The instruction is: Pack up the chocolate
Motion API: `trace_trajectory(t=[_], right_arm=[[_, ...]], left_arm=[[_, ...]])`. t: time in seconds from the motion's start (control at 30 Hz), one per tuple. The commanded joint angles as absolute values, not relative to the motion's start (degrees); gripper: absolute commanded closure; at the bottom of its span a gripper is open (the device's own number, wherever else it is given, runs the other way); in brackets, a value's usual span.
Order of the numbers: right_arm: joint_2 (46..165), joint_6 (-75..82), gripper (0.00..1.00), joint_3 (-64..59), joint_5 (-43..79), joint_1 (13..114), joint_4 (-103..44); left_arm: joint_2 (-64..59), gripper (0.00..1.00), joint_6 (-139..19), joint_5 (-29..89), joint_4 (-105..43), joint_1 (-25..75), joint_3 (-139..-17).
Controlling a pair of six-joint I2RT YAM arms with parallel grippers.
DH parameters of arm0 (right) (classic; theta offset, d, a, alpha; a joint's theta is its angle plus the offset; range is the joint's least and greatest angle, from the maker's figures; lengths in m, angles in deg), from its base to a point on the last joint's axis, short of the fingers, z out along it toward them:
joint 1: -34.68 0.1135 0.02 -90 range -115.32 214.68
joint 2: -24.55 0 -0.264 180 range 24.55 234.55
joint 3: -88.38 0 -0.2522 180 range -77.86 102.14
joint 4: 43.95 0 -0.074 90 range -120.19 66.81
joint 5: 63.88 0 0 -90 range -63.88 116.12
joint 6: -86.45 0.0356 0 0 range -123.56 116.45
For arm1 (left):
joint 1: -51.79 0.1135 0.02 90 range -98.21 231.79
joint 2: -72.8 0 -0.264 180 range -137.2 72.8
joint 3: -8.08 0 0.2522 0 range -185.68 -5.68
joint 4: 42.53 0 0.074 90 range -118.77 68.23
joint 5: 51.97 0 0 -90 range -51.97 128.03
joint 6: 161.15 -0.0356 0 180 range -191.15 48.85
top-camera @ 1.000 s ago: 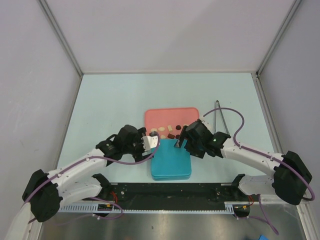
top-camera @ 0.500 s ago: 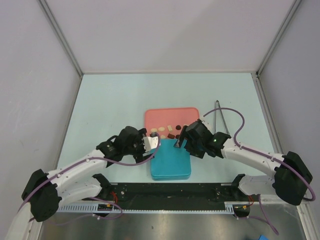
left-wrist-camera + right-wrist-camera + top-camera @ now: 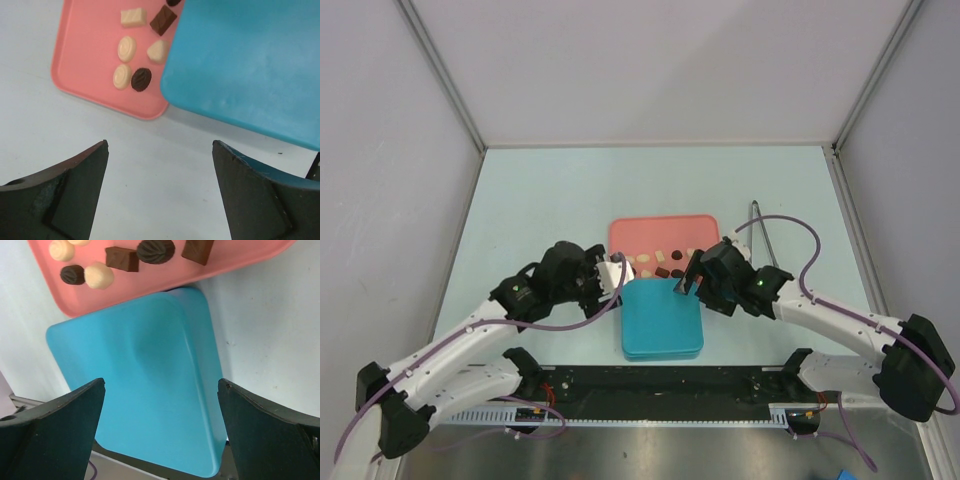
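The chocolate [image 3: 660,267] is several small dark brown and cream pieces lying loose along the near side of a pink tray [image 3: 665,232]. Just in front of the tray sits a teal box [image 3: 662,320], with its lid on. My left gripper [image 3: 616,274] is open over bare table by the tray's near left corner. In the left wrist view the chocolate [image 3: 141,79] lies ahead of my left gripper [image 3: 159,145]. My right gripper [image 3: 686,282] hangs open over the box's far right part. The right wrist view shows my right gripper [image 3: 161,382] above the teal box [image 3: 150,390], holding nothing.
Thin metal tongs [image 3: 760,232] lie on the table to the right of the tray. Grey walls close in the pale table on three sides. The arm bases and a black rail [image 3: 660,385] run along the near edge.
My left arm has risen a little. My right gripper has stayed almost where it was. Neither holds anything.
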State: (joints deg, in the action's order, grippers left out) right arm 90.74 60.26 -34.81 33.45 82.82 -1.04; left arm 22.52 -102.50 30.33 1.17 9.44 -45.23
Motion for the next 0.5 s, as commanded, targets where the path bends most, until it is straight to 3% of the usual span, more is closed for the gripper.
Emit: trace_trajectory(t=[0.0, 0.47], right_arm=[[89.5, 61.0, 0.0, -36.2, 35.5, 82.8, -1.7], [88.6, 63.9, 0.04, -39.4, 35.0, 85.0, -6.1]], left_arm=[[19.7, 0.1, -98.9, 26.3, 1.0, 8.8, -50.3], [14.0, 0.11, -98.3, 25.4, -2.9, 7.1, -48.6]])
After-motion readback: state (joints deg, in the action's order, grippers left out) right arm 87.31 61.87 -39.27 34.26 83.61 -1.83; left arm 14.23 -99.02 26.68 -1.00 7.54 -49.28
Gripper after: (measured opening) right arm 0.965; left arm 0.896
